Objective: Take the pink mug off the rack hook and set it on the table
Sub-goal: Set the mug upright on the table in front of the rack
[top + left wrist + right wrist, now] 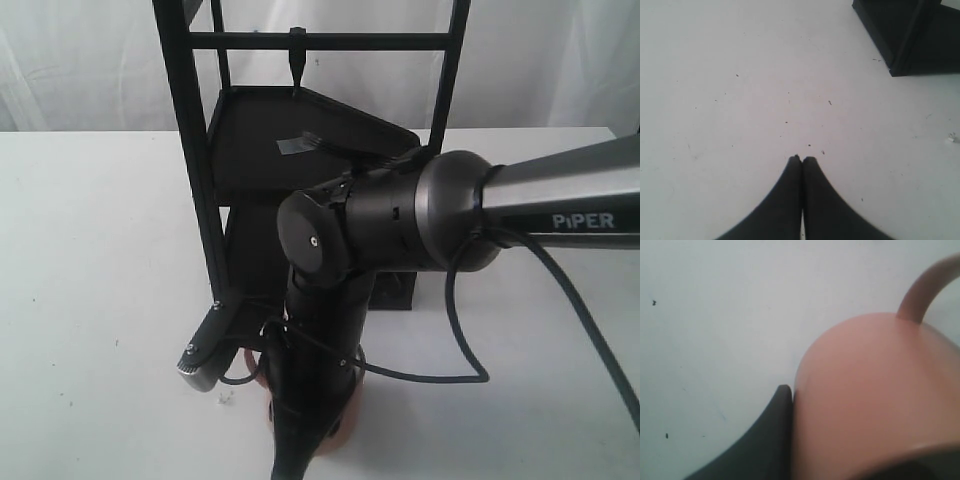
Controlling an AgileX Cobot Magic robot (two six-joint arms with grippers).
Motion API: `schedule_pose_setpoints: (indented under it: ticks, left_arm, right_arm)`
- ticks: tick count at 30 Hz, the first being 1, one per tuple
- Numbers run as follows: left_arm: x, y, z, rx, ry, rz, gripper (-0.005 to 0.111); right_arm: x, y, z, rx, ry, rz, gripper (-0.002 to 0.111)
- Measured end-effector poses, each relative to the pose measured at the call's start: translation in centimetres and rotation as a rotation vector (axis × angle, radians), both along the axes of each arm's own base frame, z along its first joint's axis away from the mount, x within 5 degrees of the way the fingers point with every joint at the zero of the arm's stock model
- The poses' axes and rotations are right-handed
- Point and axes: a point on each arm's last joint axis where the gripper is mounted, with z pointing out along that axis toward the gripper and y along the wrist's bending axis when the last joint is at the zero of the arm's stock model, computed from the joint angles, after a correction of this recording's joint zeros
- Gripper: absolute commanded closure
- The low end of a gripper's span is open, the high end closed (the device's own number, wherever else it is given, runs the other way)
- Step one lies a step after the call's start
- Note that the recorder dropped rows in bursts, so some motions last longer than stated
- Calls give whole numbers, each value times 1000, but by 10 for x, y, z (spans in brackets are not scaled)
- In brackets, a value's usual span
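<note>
The right gripper (782, 410), clamped on the pink mug (870, 390) in front of the rack (190, 150), appears mid set-down; next, it must seat the mug on the table (100, 250), then release.

The exterior camera is looking down over the wide white tabletop (90, 300) toward the black two-shelf frame rack (195, 150). The left wrist camera is facing tabletop ahead of the black left claw (801, 160), with the rack's foot beyond. The right wrist camera is sitting tight against the matte salmon-pink mug (870, 400) beside the right claw's finger (770, 440).
</note>
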Motion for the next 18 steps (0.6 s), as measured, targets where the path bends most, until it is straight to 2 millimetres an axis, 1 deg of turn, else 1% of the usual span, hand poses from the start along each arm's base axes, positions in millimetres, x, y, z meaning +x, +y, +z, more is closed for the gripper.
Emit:
schedule_pose_setpoints:
  ticks: [10, 15, 18]
  left_arm:
    - [0, 0, 0, 0, 0, 0, 107]
    - [0, 0, 0, 0, 0, 0, 107]
    - [0, 0, 0, 0, 0, 0, 107]
  right_arm:
    - [8, 4, 13, -18, -33, 18, 108]
    - [9, 5, 1, -56, -6, 24, 108]
    - [9, 5, -1, -62, -3, 25, 108]
